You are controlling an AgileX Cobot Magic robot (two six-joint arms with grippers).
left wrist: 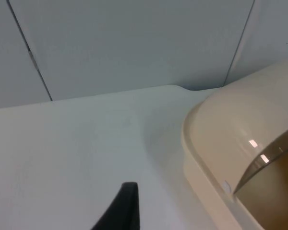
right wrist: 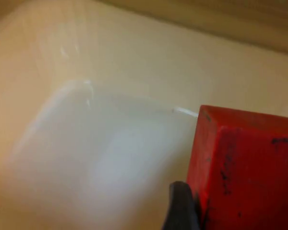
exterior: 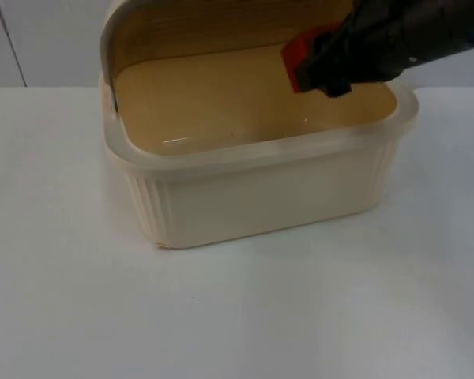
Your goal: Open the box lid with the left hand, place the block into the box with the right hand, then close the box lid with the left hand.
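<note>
A cream box (exterior: 261, 185) stands on the white desk (exterior: 237, 316) with its lid (exterior: 142, 31) raised at the far side. The right gripper (exterior: 320, 67) hangs over the box's far right part, jaws pinching a red block (exterior: 299, 49) above the pale floor inside. The left gripper (left wrist: 122, 211) waits near the box's left side, by the grey partition wall (left wrist: 134, 43); whether its jaws are spread cannot be told, one fingertip alone being visible.
</note>
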